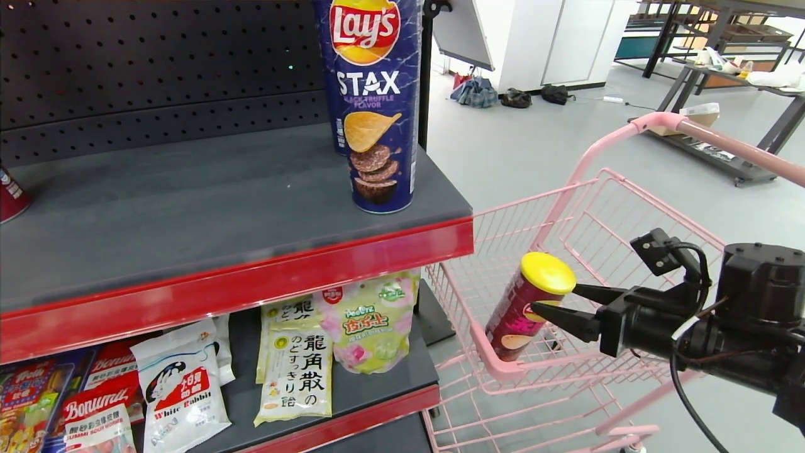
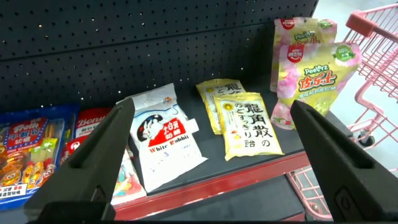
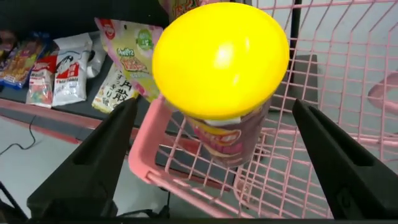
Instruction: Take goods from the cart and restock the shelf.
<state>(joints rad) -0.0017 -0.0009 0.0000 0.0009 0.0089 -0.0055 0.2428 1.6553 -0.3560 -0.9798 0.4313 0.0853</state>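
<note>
A maroon chip can point(image 1: 517, 322) with a yellow lid point(image 3: 221, 59) rests tilted in the near left corner of the pink cart point(image 1: 604, 189). My right gripper point(image 1: 556, 299) is open at it just below the lid, one finger on each side point(image 3: 214, 106). The grey upper shelf point(image 1: 188, 207) with a red front edge carries a tall blue chip can point(image 1: 375, 107) near its right end. My left gripper point(image 2: 211, 106) is open and holds nothing, level with the lower shelf in front of its snack bags point(image 2: 165, 140).
The lower shelf point(image 1: 377, 384) holds a white candy bag point(image 1: 182, 390), yellow bags point(image 1: 295, 365) and a pink-green bag point(image 1: 371, 327). A red can point(image 1: 9, 195) stands at the upper shelf's left edge. Bare floor lies beyond the cart, with tables further back.
</note>
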